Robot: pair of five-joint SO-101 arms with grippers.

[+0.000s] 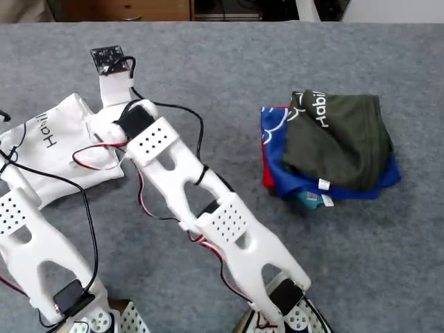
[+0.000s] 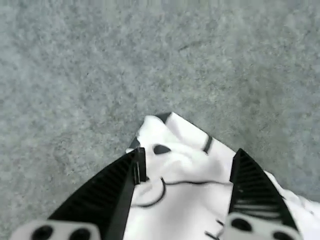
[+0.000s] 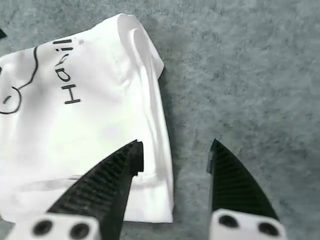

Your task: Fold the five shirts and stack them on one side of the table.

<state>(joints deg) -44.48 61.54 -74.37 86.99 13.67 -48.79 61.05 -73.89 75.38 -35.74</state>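
White shirt is lying partly folded; both pincers are hovering over it, released.
Table point(image 1: 229, 69) is carrying the stack of folded shirts point(image 1: 326, 146) well apart from the white shirt point(image 1: 55, 152). Right pincer point(image 3: 176, 145) is straddling the shirt's side edge, jaws apart; left pincer point(image 2: 188, 152) is bracketing a corner, jaws apart. Judgement: each should be pinching fabric only, then lifting evenly, keeping the fold square.
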